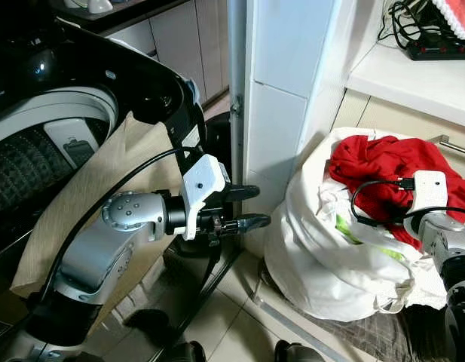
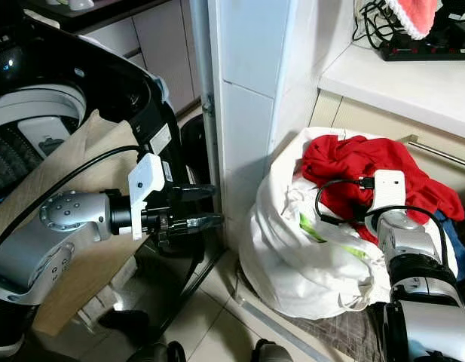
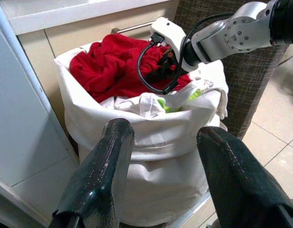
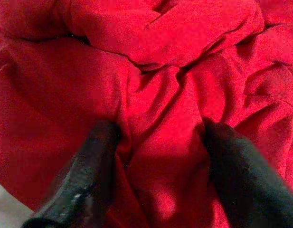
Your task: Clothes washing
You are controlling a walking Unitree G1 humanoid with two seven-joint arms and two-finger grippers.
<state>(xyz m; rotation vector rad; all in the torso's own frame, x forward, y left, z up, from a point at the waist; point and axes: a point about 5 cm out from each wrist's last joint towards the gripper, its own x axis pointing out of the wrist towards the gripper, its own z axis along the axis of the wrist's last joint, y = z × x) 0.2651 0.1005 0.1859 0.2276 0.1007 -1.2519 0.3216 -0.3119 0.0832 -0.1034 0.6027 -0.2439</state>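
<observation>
Red garment (image 4: 151, 71) | bunched between right end effector (image 4: 155, 156) fingers, spread wide | in white bag (image 1: 322, 256)

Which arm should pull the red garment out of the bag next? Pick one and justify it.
Right. The right claw is already down in the red garment, open with the cloth bunched between its fingers. The left claw hangs open short of the white laundry bag, touching nothing.

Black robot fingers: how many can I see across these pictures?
4. Two on the left gripper, open, held beside the washing machine. Two on the right gripper, open, pressed into the red garment atop the white laundry bag.
</observation>
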